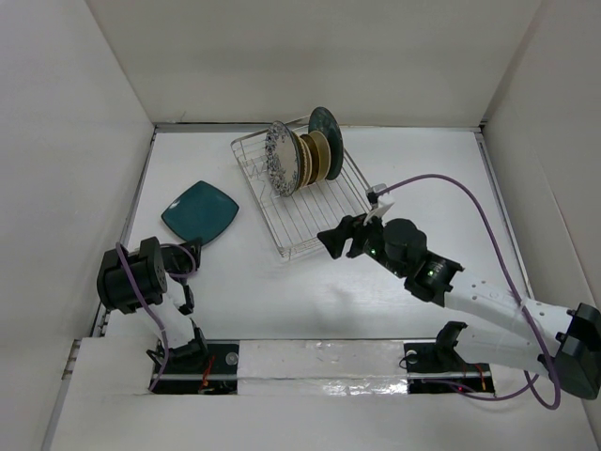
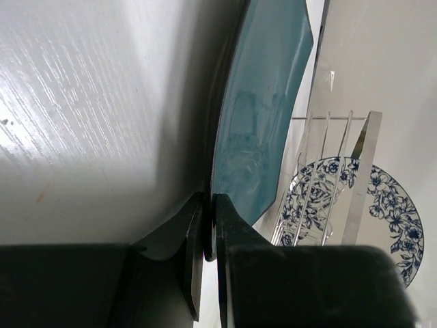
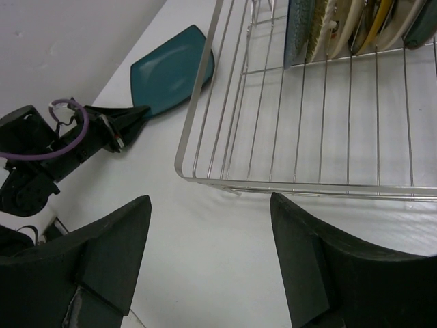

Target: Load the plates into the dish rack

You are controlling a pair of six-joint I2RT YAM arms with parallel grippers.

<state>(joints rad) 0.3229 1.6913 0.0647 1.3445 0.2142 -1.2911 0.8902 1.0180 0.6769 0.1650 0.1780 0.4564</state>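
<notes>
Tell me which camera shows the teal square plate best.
Top external: the teal square plate shows nearly whole, face up, left of the dish rack. The left wrist view sees it at a slant, its rim in the left claw. The right wrist view shows it obliquely, one corner behind the rack's rim.

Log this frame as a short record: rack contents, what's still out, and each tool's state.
racked: round plates standing upright in the dish rack
outside: teal square plate, on the table left of the rack
left tool: shut on that plate's near edge
right tool: open, empty, by the rack's near corner
</notes>
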